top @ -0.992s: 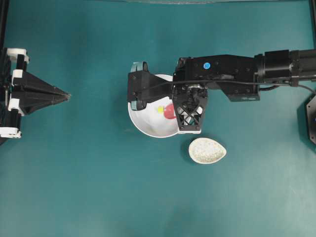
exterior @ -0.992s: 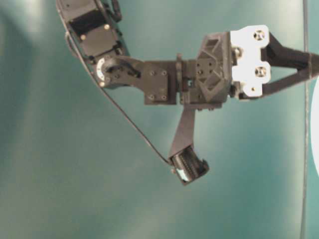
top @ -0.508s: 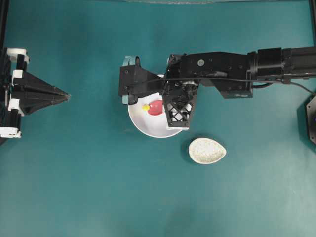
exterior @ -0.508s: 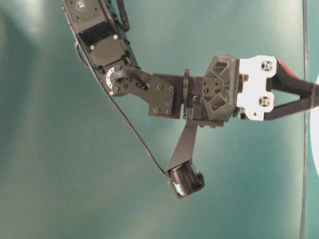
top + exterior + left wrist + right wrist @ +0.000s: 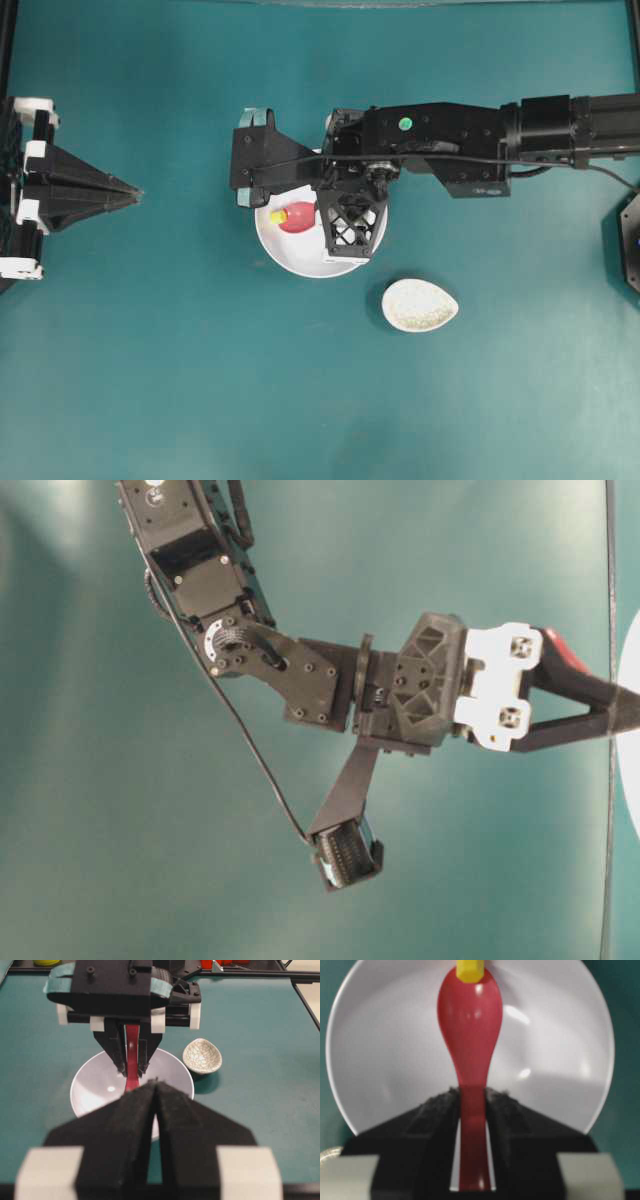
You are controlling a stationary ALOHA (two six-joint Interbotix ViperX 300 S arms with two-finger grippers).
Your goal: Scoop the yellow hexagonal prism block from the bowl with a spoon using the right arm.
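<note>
The white bowl (image 5: 300, 256) sits mid-table. My right gripper (image 5: 322, 216) reaches over it from the right, shut on the handle of the pink-red spoon (image 5: 298, 217). In the right wrist view the spoon (image 5: 469, 1025) points away from the gripper (image 5: 472, 1092) into the bowl (image 5: 380, 1060). The yellow hexagonal prism block (image 5: 469, 971) lies at the very tip of the scoop, near the bowl's left wall (image 5: 278, 216). My left gripper (image 5: 136, 192) rests shut and empty at the far left, aimed at the bowl (image 5: 95, 1085).
A speckled egg-shaped spoon rest (image 5: 420, 305) stands just right of and below the bowl. The right arm's black links (image 5: 450, 150) stretch from the right edge over the bowl's upper rim. Teal table surface lies all around.
The right gripper has swept left across the bowl with the spoon. The yellow block has moved left ahead of the scoop's tip. The left arm has not moved.
</note>
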